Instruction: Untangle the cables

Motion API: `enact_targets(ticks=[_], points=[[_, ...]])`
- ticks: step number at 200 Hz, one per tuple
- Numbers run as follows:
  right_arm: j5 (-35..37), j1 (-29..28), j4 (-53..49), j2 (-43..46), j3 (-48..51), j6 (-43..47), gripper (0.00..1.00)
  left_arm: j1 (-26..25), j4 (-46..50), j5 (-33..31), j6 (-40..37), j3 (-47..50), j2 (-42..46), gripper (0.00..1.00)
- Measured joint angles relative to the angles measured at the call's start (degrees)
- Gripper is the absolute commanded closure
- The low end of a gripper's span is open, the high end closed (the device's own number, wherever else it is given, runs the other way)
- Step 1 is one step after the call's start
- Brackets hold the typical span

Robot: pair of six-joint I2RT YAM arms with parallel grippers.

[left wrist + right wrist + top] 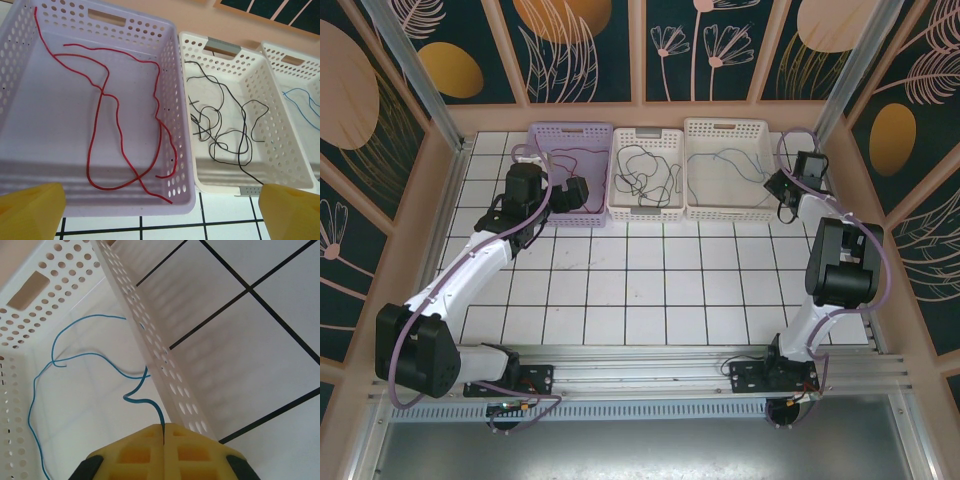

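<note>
Three baskets are sitting side by side at the far edge of the table (660, 290). The red cable (102, 93) is lying in loose loops inside the purple basket (150, 30). The black cable (201, 131) is lying tangled in the middle basket (280, 145). The blue cable (54, 361) is trailing across the floor of the right basket (150, 350). The left gripper (160, 215) is hovering at the purple basket's near wall, jaws spread wide and holding nothing. The right gripper (164, 432) is pinching the blue cable between closed pads, at the right basket's wall.
</note>
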State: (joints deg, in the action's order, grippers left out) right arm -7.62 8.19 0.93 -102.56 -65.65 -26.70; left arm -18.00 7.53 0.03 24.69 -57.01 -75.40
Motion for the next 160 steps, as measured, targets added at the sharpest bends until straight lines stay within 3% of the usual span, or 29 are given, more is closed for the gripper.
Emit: enact_targets(ticks=[52, 90, 160], points=[[1.31, -4.17, -0.26, 0.50, -0.44, 0.98, 1.00, 0.00, 0.00, 0.15, 0.00, 0.00, 0.00, 0.01], [2.03, -9.62, -2.27, -0.37, -6.51, 2.67, 1.00, 0.00, 0.00, 0.20, 0.00, 0.00, 0.00, 0.01], [2.71, -13.14, -12.66, -18.32, -20.37, 3.91, 1.00, 0.00, 0.00, 0.85, 0.00, -0.07, -0.11, 0.01]])
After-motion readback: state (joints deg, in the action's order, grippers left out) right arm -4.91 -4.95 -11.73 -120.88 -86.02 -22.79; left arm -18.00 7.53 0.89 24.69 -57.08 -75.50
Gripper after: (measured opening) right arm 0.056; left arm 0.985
